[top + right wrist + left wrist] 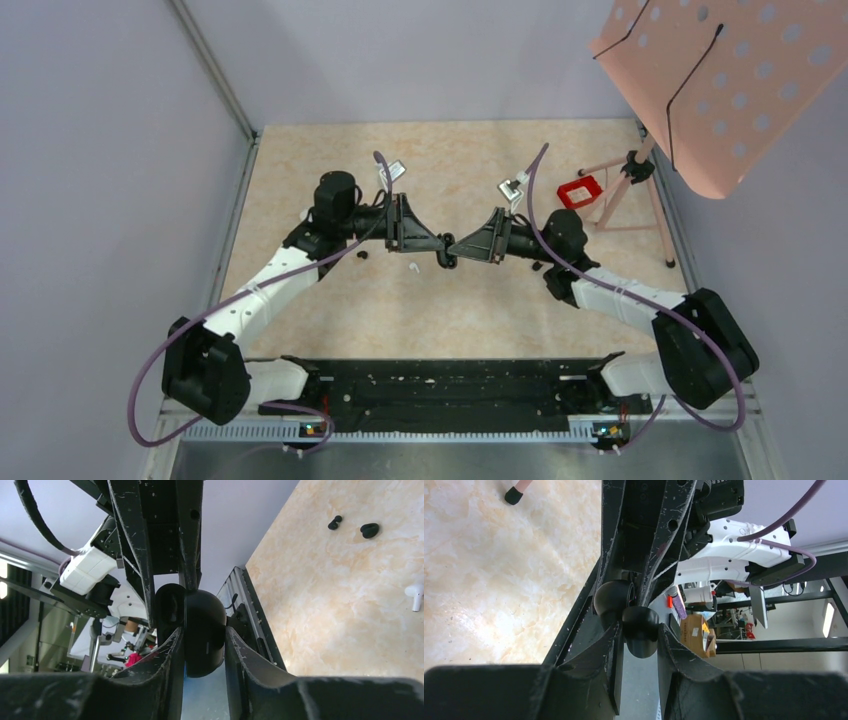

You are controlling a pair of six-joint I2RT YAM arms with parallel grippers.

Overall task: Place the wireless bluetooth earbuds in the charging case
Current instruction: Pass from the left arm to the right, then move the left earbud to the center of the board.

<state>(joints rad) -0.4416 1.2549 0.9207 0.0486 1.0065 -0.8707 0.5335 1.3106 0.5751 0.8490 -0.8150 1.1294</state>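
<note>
The black rounded charging case point(446, 259) hangs above the table's middle, held between both grippers. My right gripper point(202, 645) is shut on one half of the case point(204, 630). My left gripper point(639, 640) is shut on the other half point(640, 630). I cannot tell how far the case is open. Two black earbuds point(370, 530) lie close together on the table, seen as a dark speck in the top view point(362, 255). One white stemmed earbud point(413, 267) lies just left of the case and shows in the right wrist view point(415, 596). The second white bud is not in view.
A small dark object point(537, 266) lies by the right arm. A pink pegboard on a stand point(720, 80) rises at the back right, with a red object point(580, 190) near its legs. One stand foot point(514, 495) shows in the left wrist view. Walls enclose the table.
</note>
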